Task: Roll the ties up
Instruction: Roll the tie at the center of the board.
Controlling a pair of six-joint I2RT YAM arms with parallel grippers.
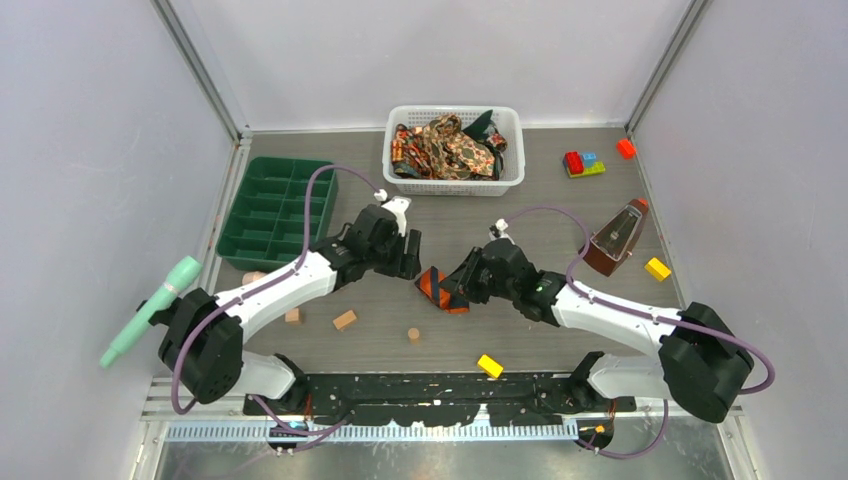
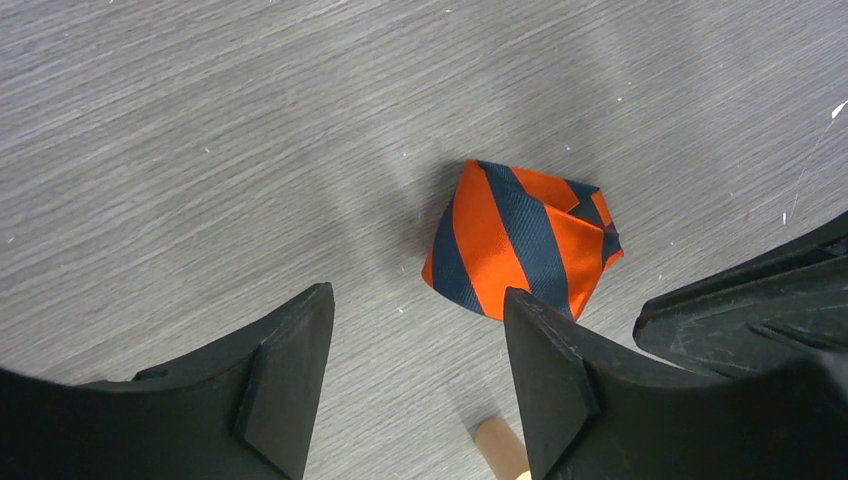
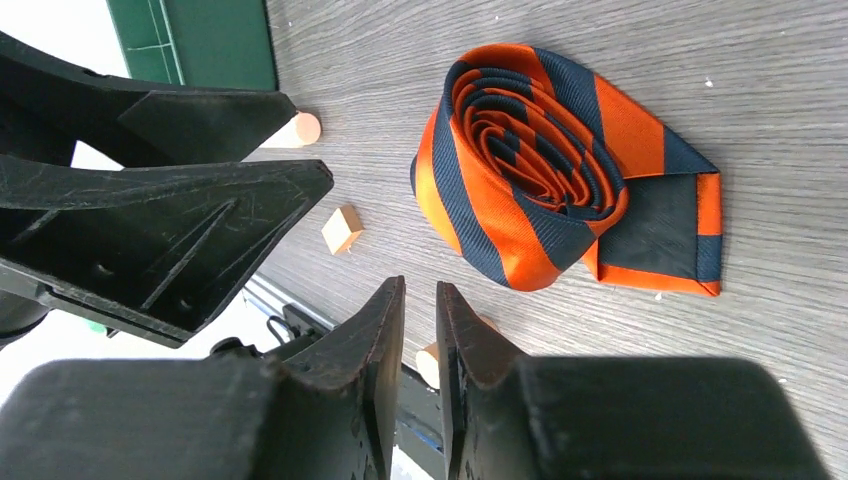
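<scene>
An orange-and-dark striped tie [image 1: 441,290] lies rolled in a coil on the table between my two grippers. The left wrist view [image 2: 520,240] shows it from the side. The right wrist view [image 3: 540,170] shows its spiral, with the pointed end lying flat beside it. My left gripper [image 1: 408,262] is open and empty, just left of the roll [image 2: 418,300]. My right gripper [image 1: 462,285] is slightly open and empty, just right of the roll [image 3: 421,290]. Brown-gold paisley ties [image 1: 445,145] and a dark green one [image 1: 482,125] lie piled in the white basket [image 1: 452,183].
A green compartment tray [image 1: 275,210] stands at the back left and a metronome [image 1: 615,240] at the right. Small wooden blocks [image 1: 344,320], a wooden cylinder [image 1: 413,335], yellow blocks [image 1: 489,366] and coloured bricks [image 1: 583,163] are scattered about. A mint-green tool [image 1: 150,310] lies at the left.
</scene>
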